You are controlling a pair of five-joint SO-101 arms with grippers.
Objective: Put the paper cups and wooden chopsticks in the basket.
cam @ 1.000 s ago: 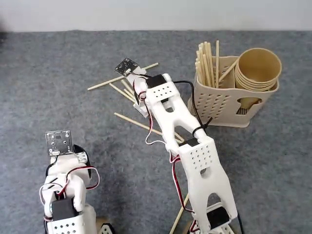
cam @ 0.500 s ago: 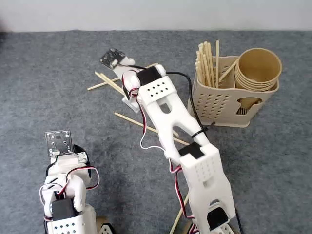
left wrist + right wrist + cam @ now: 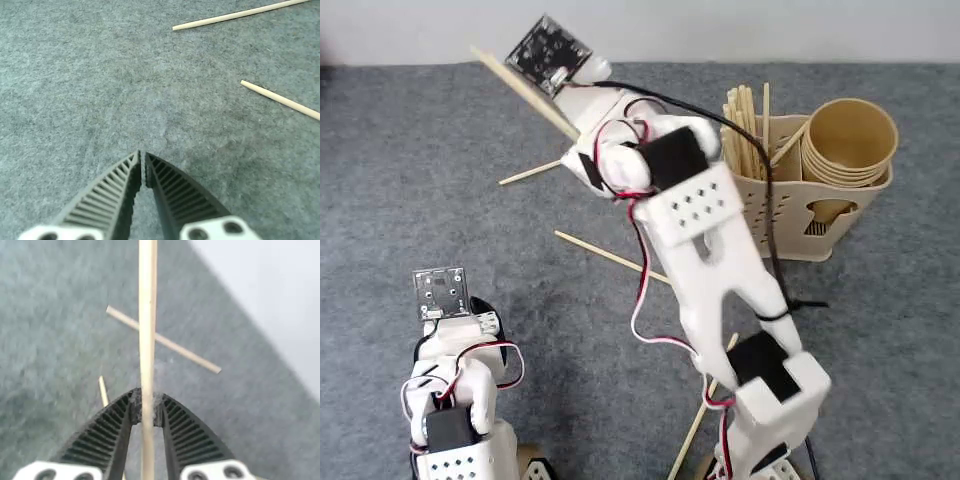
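At eleven o'clock, right gripper (image 3: 146,402) clamped on two wooden chopsticks (image 3: 515,82), three loose chopsticks (image 3: 608,254) on the mat (image 3: 420,180), basket (image 3: 770,215) at two o'clock holding one cup stack (image 3: 850,135) and a chopstick bundle (image 3: 745,130), left gripper (image 3: 144,159) at seven, pinched closed, empty.

Table (image 3: 400,180) surface is a grey, fuzzy, felt-like mat. Plain pale wall (image 3: 720,30) runs along its far edge. Lighting even, diffuse.
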